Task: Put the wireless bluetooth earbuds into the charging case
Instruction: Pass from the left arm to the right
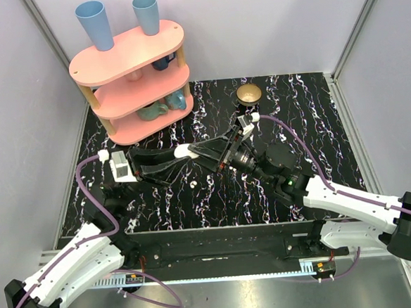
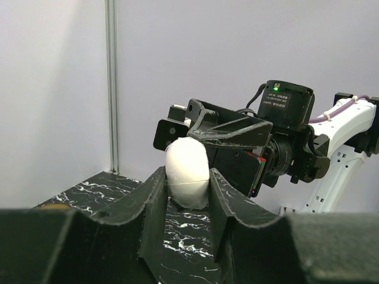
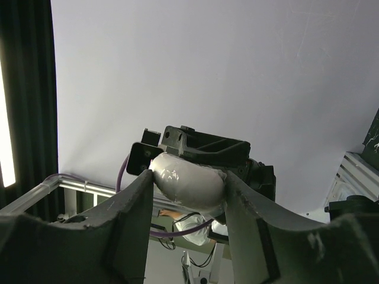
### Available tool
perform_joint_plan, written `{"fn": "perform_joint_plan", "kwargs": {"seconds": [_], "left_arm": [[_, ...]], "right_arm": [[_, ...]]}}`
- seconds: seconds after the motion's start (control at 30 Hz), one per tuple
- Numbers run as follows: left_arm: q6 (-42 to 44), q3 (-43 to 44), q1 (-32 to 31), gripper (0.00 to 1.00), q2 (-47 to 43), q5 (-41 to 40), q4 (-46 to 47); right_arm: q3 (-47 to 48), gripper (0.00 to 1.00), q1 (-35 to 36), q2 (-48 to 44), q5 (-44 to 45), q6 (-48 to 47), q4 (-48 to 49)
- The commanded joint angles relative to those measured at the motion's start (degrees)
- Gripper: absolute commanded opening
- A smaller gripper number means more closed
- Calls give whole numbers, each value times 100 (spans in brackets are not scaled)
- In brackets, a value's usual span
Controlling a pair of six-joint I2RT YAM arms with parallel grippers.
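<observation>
we see the small glossy white pill-shaped plastic charging case (image 1: 183,151) held up above the black marbled table (image 1: 316,118), between the two arms. the left gripper (image 2: 188,174) is clenched on its lower half, and the right gripper (image 3: 189,177) grasps its other end, both fingers touching it.

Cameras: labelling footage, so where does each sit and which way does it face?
Top: above and behind the arms, looking down on the table; both show.
Left wrist: looks along the left tool at the case; the other arm beyond.
Right wrist: looks along the right tool, opposite way.
All three views share the case.
</observation>
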Motion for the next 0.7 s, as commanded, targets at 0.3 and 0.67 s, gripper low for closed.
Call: {"fn": "perform_joint_plan", "kwargs": {"seconds": [0.3, 0.67], "left_arm": [[145, 276, -29, 8, -15, 151, -865], [30, 557, -38, 23, 169, 581, -1524]], "right_arm": [[400, 23, -43, -205, -82, -487, -215], [752, 17, -43, -161, -117, -1147, -893]]}}
